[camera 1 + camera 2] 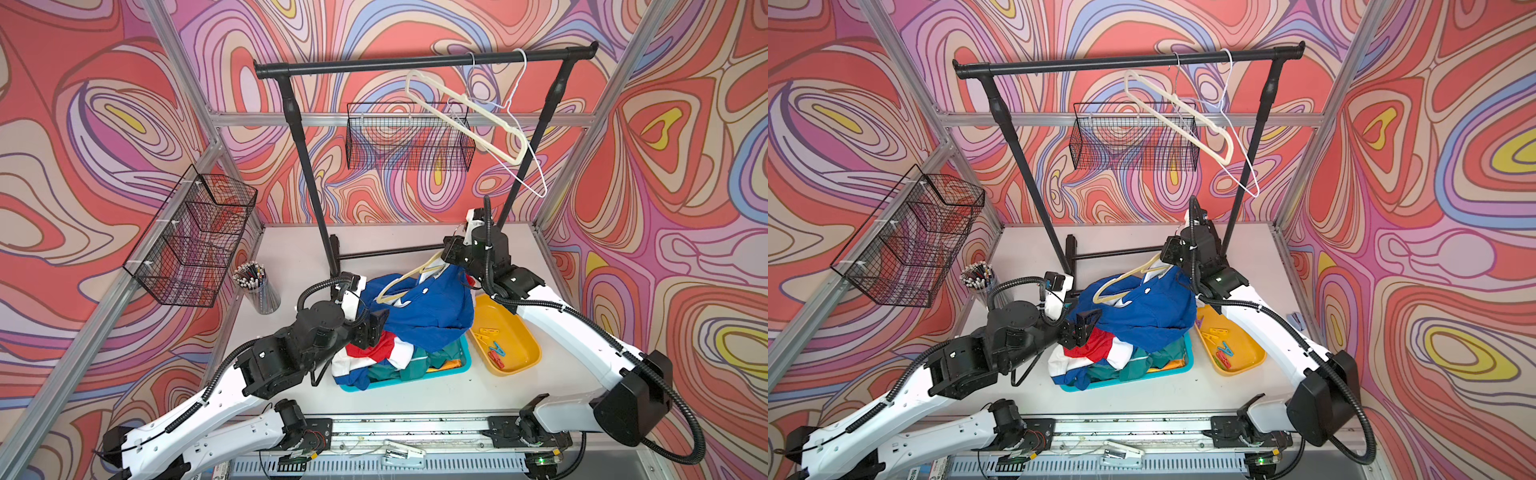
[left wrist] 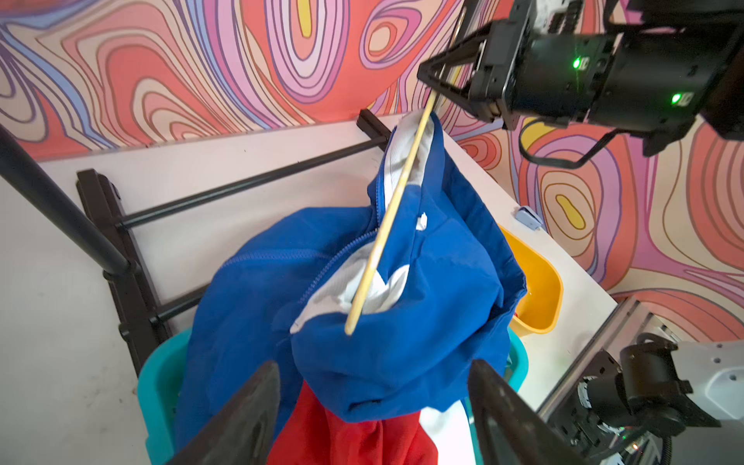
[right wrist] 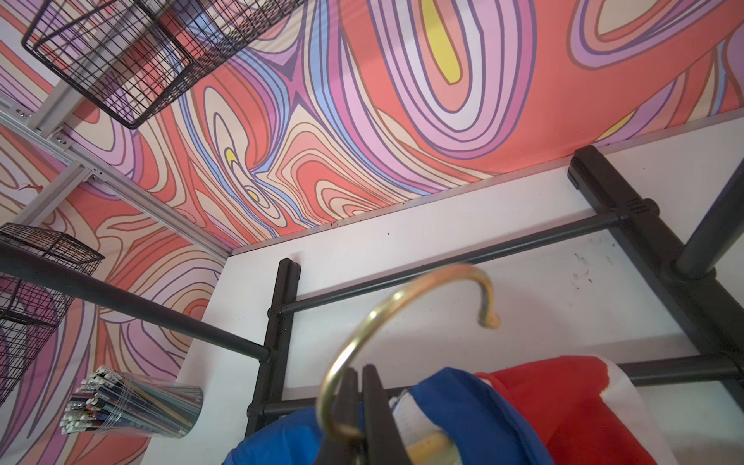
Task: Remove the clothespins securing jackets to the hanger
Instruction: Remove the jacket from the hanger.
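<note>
Right tool [image 3: 361, 374] clenched on hanger hook [image 3: 451, 271]. Left tool [image 2: 374, 366] released, jaws straddling blue jacket [image 2: 402, 282] slumped over teal bin [image 1: 461, 365]. Clothespins [image 1: 494, 347] lie in yellow tray [image 1: 498, 316], none visible on fabric. They look light, stiff, springy: squeeze the tail ends. Fabric limp, slick: pinch a fold.

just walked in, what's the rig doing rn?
The right gripper is shut on the neck of a cream hanger, holding it up with the blue jacket slumped from it over the teal bin. The left gripper is open at the jacket's lower folds, gripping nothing. Several clothespins lie in the yellow tray; I see none on this jacket.
</note>
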